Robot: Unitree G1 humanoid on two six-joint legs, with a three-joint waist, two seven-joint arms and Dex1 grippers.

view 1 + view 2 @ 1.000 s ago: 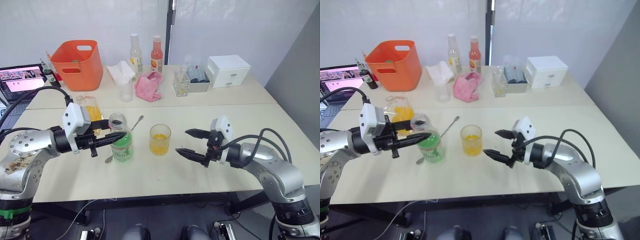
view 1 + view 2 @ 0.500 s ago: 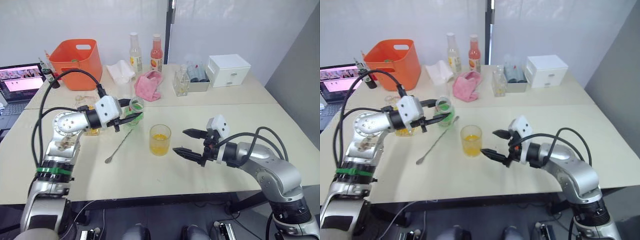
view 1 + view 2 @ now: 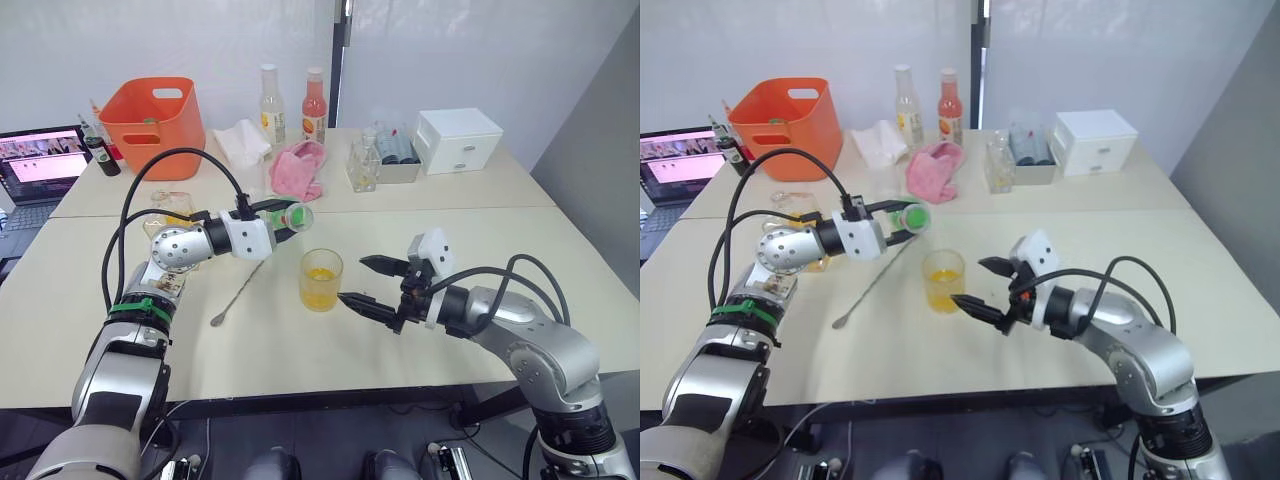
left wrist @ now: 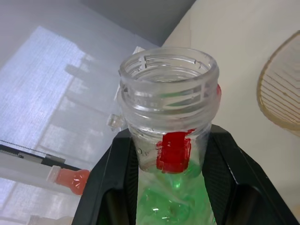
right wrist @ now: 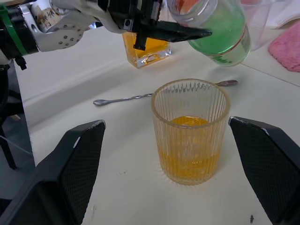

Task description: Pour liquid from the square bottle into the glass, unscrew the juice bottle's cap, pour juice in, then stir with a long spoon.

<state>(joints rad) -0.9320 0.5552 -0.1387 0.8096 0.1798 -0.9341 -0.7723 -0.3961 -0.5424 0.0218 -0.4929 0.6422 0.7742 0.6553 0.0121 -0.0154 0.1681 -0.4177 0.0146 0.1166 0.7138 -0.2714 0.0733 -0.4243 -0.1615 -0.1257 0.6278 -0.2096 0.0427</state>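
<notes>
Amber liquid sits low in the square bottle [image 3: 172, 215] near the table's left edge. Left gripper [image 3: 283, 212] clamps the uncapped juice bottle [image 3: 908, 216], tipped mouth-first toward the glass [image 3: 321, 279] mid-table, ready to pour. Right gripper [image 3: 373, 283] waits spread open beside the glass.

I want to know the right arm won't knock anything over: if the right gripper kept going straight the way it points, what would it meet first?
Most likely the glass: it stands directly ahead of the open right gripper, centred between its jaws in the right wrist view. The gap looks small, though depth is hard to judge.
</notes>
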